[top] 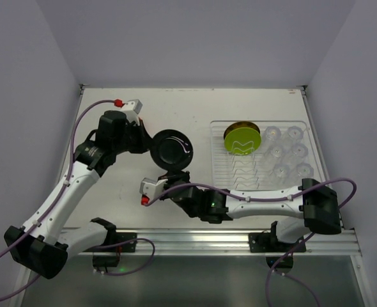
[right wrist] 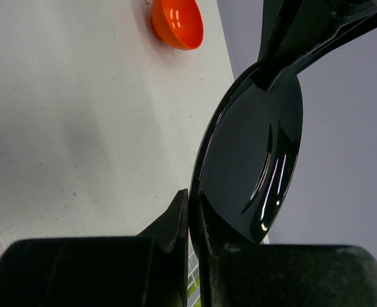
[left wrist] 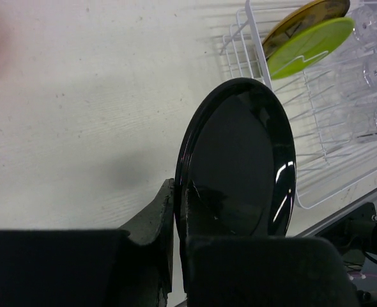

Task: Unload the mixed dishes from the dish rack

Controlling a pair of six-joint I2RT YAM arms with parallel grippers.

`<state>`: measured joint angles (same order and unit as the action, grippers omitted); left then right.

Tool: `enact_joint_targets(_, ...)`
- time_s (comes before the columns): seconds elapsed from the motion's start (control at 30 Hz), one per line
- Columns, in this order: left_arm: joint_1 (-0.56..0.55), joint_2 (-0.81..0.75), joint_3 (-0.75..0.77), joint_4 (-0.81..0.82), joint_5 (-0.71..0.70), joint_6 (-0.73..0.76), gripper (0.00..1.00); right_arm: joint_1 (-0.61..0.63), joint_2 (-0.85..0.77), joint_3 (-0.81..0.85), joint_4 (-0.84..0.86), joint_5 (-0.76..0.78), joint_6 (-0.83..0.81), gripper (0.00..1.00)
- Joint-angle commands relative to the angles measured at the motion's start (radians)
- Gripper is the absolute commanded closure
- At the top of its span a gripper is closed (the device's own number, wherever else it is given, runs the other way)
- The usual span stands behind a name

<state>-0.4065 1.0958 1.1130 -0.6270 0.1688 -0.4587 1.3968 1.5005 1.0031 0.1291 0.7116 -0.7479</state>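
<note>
Nearest the table's point(top: 176, 102) near edge, the right gripper point(right wrist: 192, 208) is clamped shut on one rim of the black plate point(top: 173, 150) over the table's middle; the left gripper point(left wrist: 177, 198) pinches the opposite rim; by the right edge, the dish rack point(top: 303, 125) holds the lime green plate point(top: 243, 142), the patterned plate point(top: 239, 125) and clear cups point(top: 284, 153).

A white table point(top: 176, 109) is enclosed by plain pale walls point(top: 195, 38). A metal rail point(top: 201, 242) is fixed along its near edge.
</note>
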Motion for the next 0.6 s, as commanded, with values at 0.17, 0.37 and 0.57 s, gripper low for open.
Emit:
enact_joint_targets(0.17,0.005,-0.083,-0.108,0.176,-0.15,-0.118,1.0,-0.025,-0.078,-0.053,0.173,0.026,0.128,0.01)
enact_joint_targets(0.37,0.046,-0.062,-0.16,0.288,-0.278,-0.273,1.0,-0.033,-0.294,-0.13,0.066,-0.038,0.385,0.01)
enact_joint_targets(0.57,0.08,0.103,-0.285,0.596,-0.252,-0.44,1.0,-0.26,-0.466,-0.074,-0.15,-0.161,0.911,0.01)
